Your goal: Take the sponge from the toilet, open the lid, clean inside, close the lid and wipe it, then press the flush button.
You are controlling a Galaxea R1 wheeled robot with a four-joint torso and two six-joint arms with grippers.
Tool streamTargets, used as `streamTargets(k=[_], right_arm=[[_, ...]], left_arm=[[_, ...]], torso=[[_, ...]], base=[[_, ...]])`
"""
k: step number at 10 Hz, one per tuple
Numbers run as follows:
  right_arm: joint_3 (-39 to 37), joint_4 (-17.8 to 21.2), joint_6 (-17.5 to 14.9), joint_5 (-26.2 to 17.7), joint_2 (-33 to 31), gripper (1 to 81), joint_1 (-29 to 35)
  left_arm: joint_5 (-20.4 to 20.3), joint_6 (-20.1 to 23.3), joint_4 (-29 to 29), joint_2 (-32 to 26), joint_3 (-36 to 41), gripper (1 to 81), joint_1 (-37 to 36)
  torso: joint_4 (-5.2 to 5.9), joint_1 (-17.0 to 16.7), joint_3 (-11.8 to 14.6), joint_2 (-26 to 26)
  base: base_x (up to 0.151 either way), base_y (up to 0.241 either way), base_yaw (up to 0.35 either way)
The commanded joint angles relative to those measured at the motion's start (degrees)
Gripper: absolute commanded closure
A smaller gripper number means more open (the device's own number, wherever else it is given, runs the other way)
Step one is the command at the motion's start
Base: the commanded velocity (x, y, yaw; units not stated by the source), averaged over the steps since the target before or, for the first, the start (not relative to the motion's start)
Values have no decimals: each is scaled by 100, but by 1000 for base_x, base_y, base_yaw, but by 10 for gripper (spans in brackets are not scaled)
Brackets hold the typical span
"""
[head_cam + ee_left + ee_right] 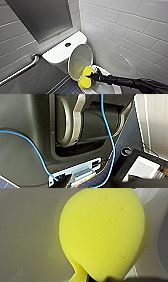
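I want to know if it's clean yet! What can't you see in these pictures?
- Head view: the sponge and right gripper cover the bowl of the toilet; the bottom edge cuts it off.
- Right wrist view: the sponge hides how the fingers grip it.
- Whether the sponge touches the lid: cannot tell.

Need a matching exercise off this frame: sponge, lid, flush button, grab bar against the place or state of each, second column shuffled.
Things:
1. sponge
2. lid
3. flush button
4. grab bar

Place or state:
A. raised, standing open
B. fixed to the wall
C. gripped by the right end effector
D. in the middle of the tank top

Pairs: 1-C, 2-A, 3-D, 4-B
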Motion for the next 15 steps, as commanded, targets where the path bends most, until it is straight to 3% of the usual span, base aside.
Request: streamTargets(k=[1,3,6,11,15], right_arm=[[-297,-57,-33,-79,329,811,248],[-756,-516,-33,-79,612,811,-218],[-1240,-788,-51,-70,911,811,-597],[331,-824,-51,-79,-703,811,-1159],[755,-806,-42,-70,-1427,811,-1511]], left_arm=[[149,35,28,-52,107,10,227],[140,35,10,-87,107,10,245],[131,35,10,-122,107,10,298],[18,35,45,-122,107,10,298],[-18,35,54,-148,107,10,298]], torso=[[0,0,0,0],[0,0,0,0],[0,0,0,0],[0,0,0,0],[0,0,0,0]], base=[[0,0,0],[0,0,0],[0,0,0],[0,0,0],[0,0,0]])
